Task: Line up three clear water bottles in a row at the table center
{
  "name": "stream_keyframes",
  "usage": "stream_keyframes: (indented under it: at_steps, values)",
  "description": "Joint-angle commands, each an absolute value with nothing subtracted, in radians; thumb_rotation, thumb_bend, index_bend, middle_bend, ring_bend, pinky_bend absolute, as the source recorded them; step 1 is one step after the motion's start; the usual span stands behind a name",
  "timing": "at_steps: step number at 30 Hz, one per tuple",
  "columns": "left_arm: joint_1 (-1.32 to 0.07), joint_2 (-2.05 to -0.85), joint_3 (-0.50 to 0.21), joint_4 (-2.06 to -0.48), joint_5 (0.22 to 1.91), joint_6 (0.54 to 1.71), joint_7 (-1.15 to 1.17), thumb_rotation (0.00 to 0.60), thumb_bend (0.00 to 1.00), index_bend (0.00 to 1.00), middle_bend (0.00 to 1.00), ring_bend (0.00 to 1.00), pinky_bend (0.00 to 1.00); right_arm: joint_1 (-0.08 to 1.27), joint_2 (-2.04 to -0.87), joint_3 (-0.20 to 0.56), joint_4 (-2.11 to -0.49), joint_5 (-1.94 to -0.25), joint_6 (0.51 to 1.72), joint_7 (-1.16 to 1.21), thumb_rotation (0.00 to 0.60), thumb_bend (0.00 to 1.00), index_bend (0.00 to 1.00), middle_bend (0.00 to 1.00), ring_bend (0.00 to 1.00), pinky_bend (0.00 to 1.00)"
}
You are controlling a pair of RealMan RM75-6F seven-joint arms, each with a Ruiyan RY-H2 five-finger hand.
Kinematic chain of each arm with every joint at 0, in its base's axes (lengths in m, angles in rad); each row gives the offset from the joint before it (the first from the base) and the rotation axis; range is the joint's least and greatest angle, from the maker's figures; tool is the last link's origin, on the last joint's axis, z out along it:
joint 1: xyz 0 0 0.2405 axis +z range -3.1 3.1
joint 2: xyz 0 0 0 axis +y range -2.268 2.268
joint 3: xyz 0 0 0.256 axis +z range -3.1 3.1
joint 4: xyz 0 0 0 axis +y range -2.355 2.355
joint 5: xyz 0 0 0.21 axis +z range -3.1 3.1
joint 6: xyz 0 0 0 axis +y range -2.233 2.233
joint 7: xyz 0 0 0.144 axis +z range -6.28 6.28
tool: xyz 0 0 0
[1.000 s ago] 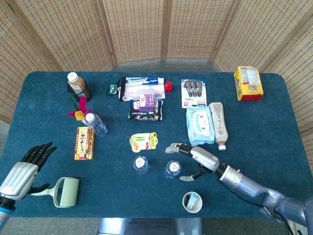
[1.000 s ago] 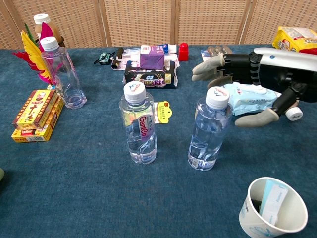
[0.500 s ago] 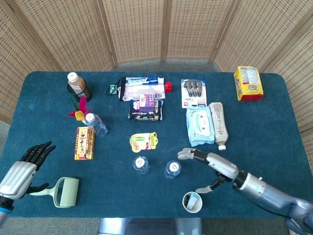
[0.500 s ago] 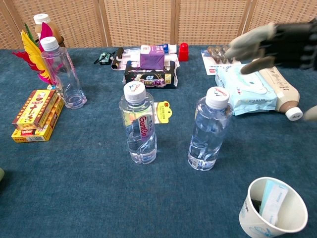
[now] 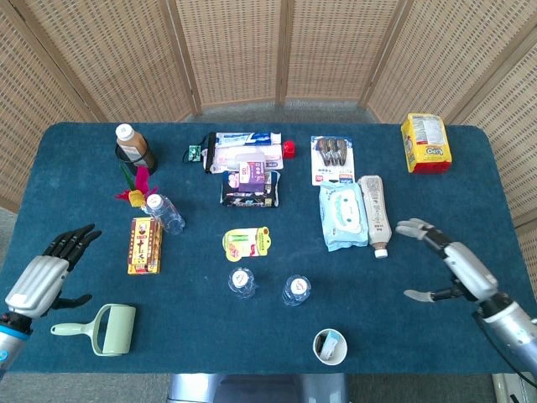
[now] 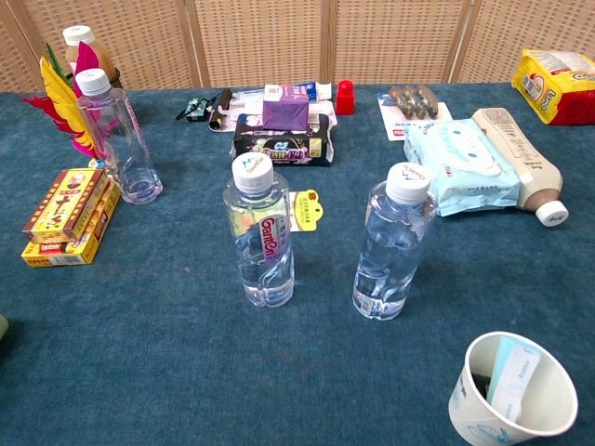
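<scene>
Two clear water bottles stand upright side by side near the table's front middle: one (image 5: 242,282) (image 6: 260,240) on the left, one (image 5: 295,290) (image 6: 392,243) on the right. A third clear bottle (image 5: 163,211) (image 6: 116,137) stands further left, beside the yellow box. My right hand (image 5: 453,264) hovers open over the right part of the table, well clear of the bottles. My left hand (image 5: 50,270) is open at the left front edge, holding nothing. Neither hand shows in the chest view.
A paper cup (image 5: 330,346) (image 6: 513,386) stands at the front, right of the bottles. A lint roller (image 5: 105,328) lies by my left hand. A yellow box (image 5: 144,244), wet wipes (image 5: 342,215), a lying brown bottle (image 5: 375,211) and several packets fill the back half.
My right hand has drawn away from the right-hand bottle, moving right and out of the chest view. Both centre bottles stand unmoved. The left hand has barely shifted.
</scene>
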State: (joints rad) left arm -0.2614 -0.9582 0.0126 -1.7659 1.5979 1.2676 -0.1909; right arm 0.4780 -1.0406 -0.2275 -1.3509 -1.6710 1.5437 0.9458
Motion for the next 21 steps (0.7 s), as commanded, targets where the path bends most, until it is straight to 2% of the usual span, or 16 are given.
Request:
stream_keyframes:
  at_steps: [1,10,20,21]
  values:
    - [-0.276,-0.968,0.005,-1.759,1.595,1.254,-0.207,0.600,0.12,0.00,0.00,0.00,0.05,0.374,-1.034,-0.214,-1.321,-1.605,1.593,0.852,0.600,0.15,0.13,0.12,0.08,0.10]
    - [-0.302,-0.998,0.005,-1.705,1.555,1.194,-0.293,0.600,0.12,0.00,0.00,0.00,0.05,0.242,-1.047,-0.185,-1.297,-1.564,1.666,0.775,0.600,0.14,0.13,0.13,0.09,0.10]
    - [-0.322,-1.104,0.017,-1.487,1.579,1.174,-0.575,0.600,0.12,0.00,0.00,0.00,0.05,0.186,-1.045,-0.142,-1.336,-1.566,1.685,0.725,0.600,0.14,0.13,0.13,0.09,0.09]
    - [-0.332,-1.138,0.008,-1.452,1.581,1.176,-0.684,0.600,0.12,0.00,0.00,0.00,0.05,0.180,-1.046,-0.137,-1.338,-1.569,1.686,0.724,0.600,0.14,0.13,0.13,0.09,0.09]
